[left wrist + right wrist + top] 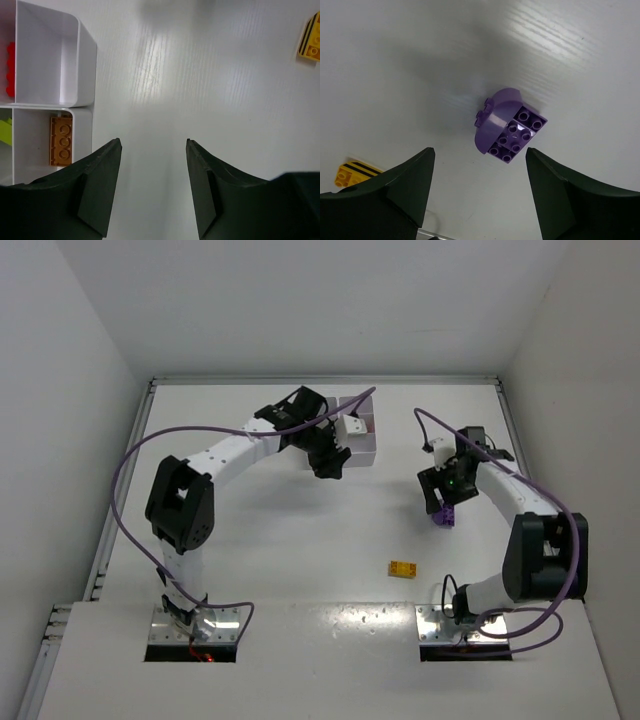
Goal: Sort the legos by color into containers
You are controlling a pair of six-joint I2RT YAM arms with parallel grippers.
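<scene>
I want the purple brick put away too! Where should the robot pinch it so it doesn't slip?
Come straight down from above with the right end effector, which hangs open over the purple brick. Pinch the straight flat sides of its square studded part, not the rounded dome, which would probably slip. It lies alone, so both sides look free.

The middle of the white flat surface (300, 540) is bare. The white plastic tray (85, 60) stands just beside the left tool (154, 145). A purple rounded plastic brick (509, 126) lies just ahead of the right tool (478, 155).
</scene>
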